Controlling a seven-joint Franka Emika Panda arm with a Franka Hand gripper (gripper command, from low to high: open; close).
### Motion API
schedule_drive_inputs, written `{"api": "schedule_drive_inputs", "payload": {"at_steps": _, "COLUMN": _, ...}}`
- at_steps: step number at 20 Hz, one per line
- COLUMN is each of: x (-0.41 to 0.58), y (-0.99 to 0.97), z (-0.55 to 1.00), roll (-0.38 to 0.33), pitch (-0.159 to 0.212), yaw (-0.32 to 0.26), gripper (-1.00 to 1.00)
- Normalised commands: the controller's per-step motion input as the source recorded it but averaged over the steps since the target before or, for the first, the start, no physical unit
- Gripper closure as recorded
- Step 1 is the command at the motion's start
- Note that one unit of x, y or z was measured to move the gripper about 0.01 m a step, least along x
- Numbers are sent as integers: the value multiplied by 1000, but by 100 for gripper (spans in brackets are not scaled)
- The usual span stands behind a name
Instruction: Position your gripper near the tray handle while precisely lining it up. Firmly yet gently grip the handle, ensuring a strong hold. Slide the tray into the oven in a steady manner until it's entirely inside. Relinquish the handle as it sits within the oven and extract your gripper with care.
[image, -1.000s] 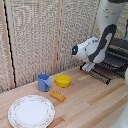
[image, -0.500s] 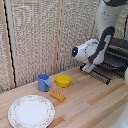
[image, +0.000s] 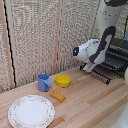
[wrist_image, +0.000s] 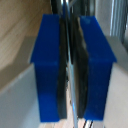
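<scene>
The oven (image: 118, 52) stands at the exterior view's right, and the dark wire tray (image: 108, 73) sticks out of its front opening over the table. The white arm bends down to the tray's front corner, where my gripper (image: 90, 67) meets the tray handle (image: 99, 76). In the wrist view the gripper (wrist_image: 71, 70) fills the picture. Its blue fingers (wrist_image: 49, 65) are pressed close together, with a thin dark metal bar running through the narrow gap between them. The fingers show below the arm's body in the exterior view.
On the wooden table (image: 95, 107) toward the exterior view's left are a blue cup (image: 44, 81), a yellow bowl (image: 63, 80), a small orange block (image: 58, 95) and a round patterned plate (image: 31, 111). A woven screen stands behind.
</scene>
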Motion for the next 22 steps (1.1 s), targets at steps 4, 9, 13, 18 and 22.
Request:
{"api": "schedule_drive_inputs", "payload": {"at_steps": 4, "x": -247, "y": -601, "z": 295, "roll": -1, "pitch": -18, "yaw": 168, "gripper": 100}}
{"api": "schedule_drive_inputs", "payload": {"at_steps": 9, "x": -153, "y": -708, "z": 634, "roll": 26, "pitch": -47, "yaw": 99, "gripper": 100}}
{"api": "schedule_drive_inputs", "payload": {"at_steps": 13, "x": -124, "y": -676, "z": 776, "roll": 67, "pitch": -27, "yaw": 84, "gripper": 100}}
{"api": "schedule_drive_inputs", "payload": {"at_steps": 18, "x": -215, "y": -686, "z": 572, "roll": 25, "pitch": 0, "yaw": 118, "gripper": 100}}
{"api": "schedule_drive_inputs", "payload": {"at_steps": 22, "x": -166, "y": -693, "z": 123, "roll": -1, "pitch": 0, "yaw": 161, "gripper": 100}}
